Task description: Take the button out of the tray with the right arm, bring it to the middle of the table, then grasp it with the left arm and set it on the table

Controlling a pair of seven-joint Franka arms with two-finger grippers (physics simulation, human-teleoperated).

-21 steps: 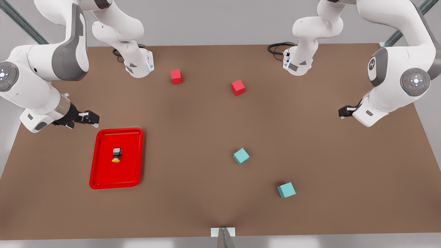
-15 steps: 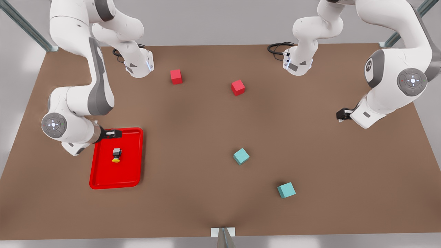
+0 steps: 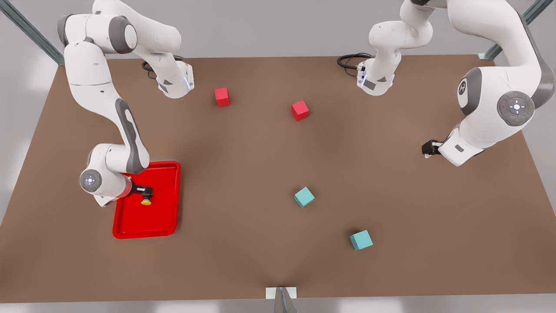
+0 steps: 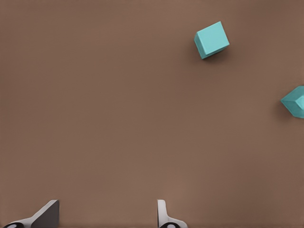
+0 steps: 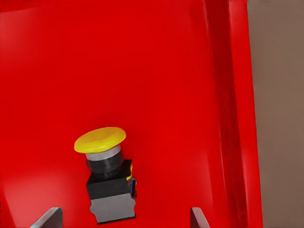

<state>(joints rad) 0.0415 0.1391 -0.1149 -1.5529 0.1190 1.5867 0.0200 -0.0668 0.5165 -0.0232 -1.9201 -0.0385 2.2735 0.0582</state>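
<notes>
The button [image 3: 146, 201] lies on its side in the red tray [image 3: 147, 221] at the front view's left, its yellow cap showing past my right gripper [image 3: 145, 191]. In the right wrist view the button [image 5: 108, 178] has its dark base between the open fingertips [image 5: 50, 217] of the right gripper [image 5: 123, 218], with gaps on both sides, on the tray floor [image 5: 142, 71]. My left gripper [image 3: 428, 149] waits above the table [image 3: 243, 165] at the front view's right. In its wrist view the left gripper [image 4: 105, 216] is open over bare brown table.
Two teal cubes [image 3: 304, 197] [image 3: 361, 240] sit right of centre toward the front edge; they also appear as cubes [image 4: 212, 39] [image 4: 295, 100] in the left wrist view. Two red cubes [image 3: 222, 96] [image 3: 300, 110] lie toward the back. The tray rim [image 5: 237, 95] runs beside the button.
The right arm swung down from beyond the tray's far corner, and its gripper now straddles the button's base. The left arm shifted only slightly.
</notes>
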